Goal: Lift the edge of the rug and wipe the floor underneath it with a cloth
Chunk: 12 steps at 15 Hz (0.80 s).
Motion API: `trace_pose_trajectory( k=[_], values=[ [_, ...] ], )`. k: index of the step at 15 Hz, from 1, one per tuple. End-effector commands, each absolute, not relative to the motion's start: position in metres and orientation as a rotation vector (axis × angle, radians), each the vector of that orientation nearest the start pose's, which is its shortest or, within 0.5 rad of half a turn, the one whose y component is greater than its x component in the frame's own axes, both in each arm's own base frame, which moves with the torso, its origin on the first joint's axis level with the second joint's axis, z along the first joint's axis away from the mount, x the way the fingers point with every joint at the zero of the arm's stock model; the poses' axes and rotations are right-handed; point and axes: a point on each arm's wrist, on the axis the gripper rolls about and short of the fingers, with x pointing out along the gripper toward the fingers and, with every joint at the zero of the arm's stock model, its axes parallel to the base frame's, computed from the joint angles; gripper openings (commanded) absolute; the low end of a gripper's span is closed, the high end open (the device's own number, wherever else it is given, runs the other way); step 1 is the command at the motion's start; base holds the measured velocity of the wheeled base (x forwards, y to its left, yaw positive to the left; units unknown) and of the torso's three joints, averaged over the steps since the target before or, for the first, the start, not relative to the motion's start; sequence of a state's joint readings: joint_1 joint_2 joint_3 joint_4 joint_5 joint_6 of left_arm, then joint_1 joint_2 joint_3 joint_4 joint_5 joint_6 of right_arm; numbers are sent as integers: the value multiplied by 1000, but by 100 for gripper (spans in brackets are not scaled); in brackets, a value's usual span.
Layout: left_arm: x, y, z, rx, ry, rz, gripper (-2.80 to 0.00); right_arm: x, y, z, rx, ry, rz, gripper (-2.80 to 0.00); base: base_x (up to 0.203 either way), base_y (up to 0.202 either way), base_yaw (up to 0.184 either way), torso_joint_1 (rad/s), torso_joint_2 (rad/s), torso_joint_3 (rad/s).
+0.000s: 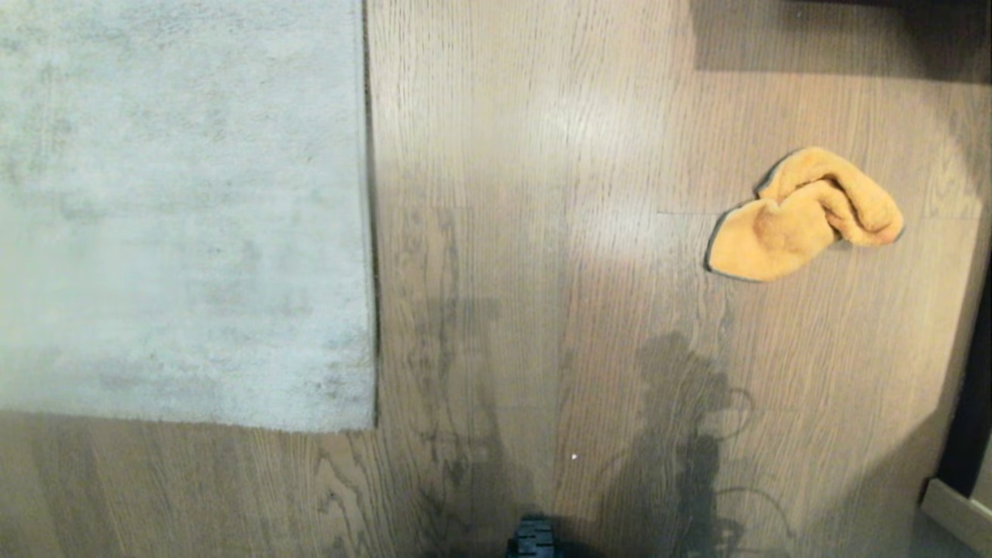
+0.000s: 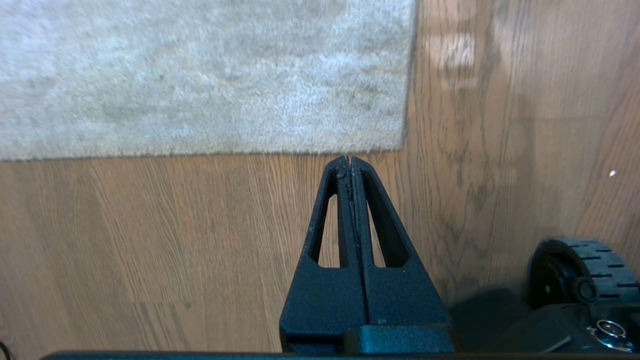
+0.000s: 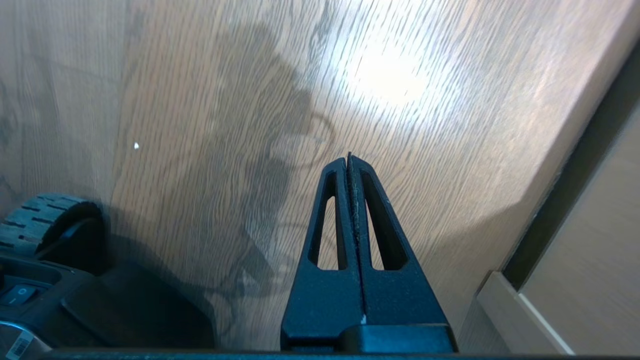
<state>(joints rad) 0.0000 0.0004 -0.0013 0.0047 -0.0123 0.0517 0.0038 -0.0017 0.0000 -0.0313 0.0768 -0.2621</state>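
The rug [image 2: 200,75] is lying flat on the floor [image 1: 542,232], its corner sitting just past the left gripper [image 2: 350,159] fingertips. The cloth [image 1: 802,217] is sitting bunched up well off to the right, clear of the rug edge [image 1: 370,232], and nothing but bare floor is lying ahead of the right gripper [image 3: 349,157].

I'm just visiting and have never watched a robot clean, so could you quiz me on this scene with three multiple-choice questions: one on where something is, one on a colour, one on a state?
1. Where does the cloth lie?
A. on the rug
B. on the bare floor, on the robot's right
C. in a tool

2. What colour is the cloth?
A. mustard-orange
B. blue
C. white

3. How does the rug edge lie?
A. lifted
B. rolled up
C. flat on the floor

Answers: 1 B, the head view shows it on the planks, apart from the rug. 2 A, fluffy orange with dark trim. 3 C, no backing shows; the left tool and right tool are both shut and empty.
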Motion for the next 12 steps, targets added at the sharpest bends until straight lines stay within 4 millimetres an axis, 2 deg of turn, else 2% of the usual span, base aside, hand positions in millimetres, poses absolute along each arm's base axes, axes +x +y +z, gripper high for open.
trace_pose_trajectory(
  k=[1,12],
  values=[
    [-23,0,75,51,3,-12,-280,-23,2,79,-265,-43,78,-280,0,0,0,2,7,201],
    [-23,0,76,38,1,-11,-280,-23,2,79,-265,-43,78,-280,0,0,0,2,1,201]
  ],
)
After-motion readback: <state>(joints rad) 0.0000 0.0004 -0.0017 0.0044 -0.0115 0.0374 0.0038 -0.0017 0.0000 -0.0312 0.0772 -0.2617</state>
